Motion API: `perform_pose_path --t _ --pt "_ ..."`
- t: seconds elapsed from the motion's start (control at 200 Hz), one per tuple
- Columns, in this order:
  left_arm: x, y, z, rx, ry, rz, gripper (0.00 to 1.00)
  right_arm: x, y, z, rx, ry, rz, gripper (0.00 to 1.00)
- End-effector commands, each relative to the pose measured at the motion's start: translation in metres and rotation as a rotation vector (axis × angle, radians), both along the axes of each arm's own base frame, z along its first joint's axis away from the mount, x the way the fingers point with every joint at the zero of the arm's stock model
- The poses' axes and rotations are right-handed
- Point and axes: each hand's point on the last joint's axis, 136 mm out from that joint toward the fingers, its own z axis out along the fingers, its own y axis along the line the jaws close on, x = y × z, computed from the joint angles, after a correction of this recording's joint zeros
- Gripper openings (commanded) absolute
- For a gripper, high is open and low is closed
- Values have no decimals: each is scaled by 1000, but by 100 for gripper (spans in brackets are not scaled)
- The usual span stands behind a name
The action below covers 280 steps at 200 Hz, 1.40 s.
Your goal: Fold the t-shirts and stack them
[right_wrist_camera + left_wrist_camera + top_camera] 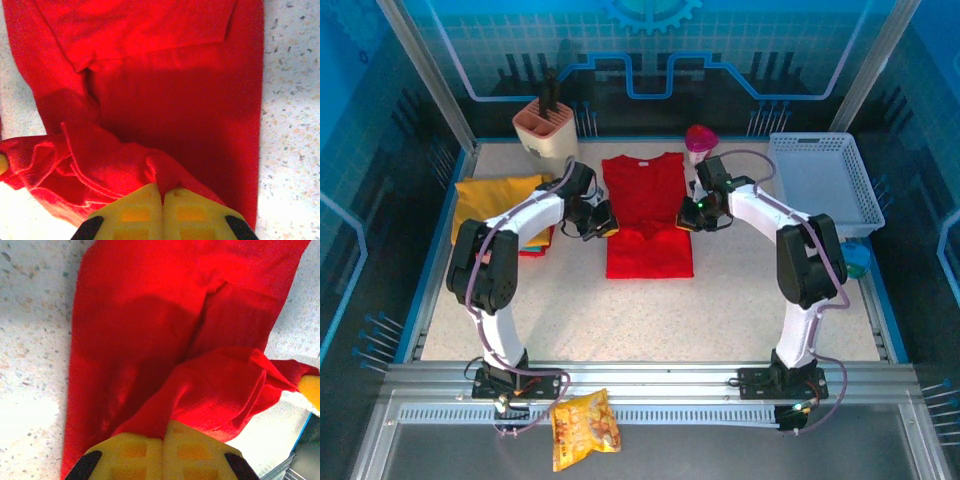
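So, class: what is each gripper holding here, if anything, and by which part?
Both hold the red t-shirt: the left gripper and the right gripper each pinch a bunched fold of cloth at the side edge nearest that arm.

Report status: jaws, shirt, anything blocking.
Left jaws, right jaws both shut on bright red cloth t-shirt, one each side edge. Shirt body lies on speckled table. Mustard yellow cloth t-shirt lies left, apart.

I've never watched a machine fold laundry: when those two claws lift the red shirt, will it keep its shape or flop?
Probably it flops: where the left gripper and right gripper pinch the red shirt, the cloth bunches into soft folds. Unheld parts would likely sag and trail. It seems light, being thin and lying flat elsewhere.
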Motion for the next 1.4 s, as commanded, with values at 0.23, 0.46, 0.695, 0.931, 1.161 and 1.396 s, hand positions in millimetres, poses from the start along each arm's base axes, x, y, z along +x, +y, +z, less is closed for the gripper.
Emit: perform_pose_path --t 0.23,0.46,0.695,0.931,1.161,1.396 --pt "26 3 -13 -9 -35 -16 0 23 3 -9 71 -4 10 0" --pt "41 10 -19 -21 -62 14 0 38 -1 -21 47 -5 -22 0" --pt "57 21 6 -39 -157 11 44 47 -2 -2 41 -60 -12 32" --pt "33 17 50 -119 -216 -12 51 24 3 35 28 -121 39 76" --pt "-29 2 34 -120 -141 -82 52 -32 18 42 81 -88 103 79" --pt "-84 11 8 -96 -125 -131 56 -85 -8 18 12 -51 61 100"
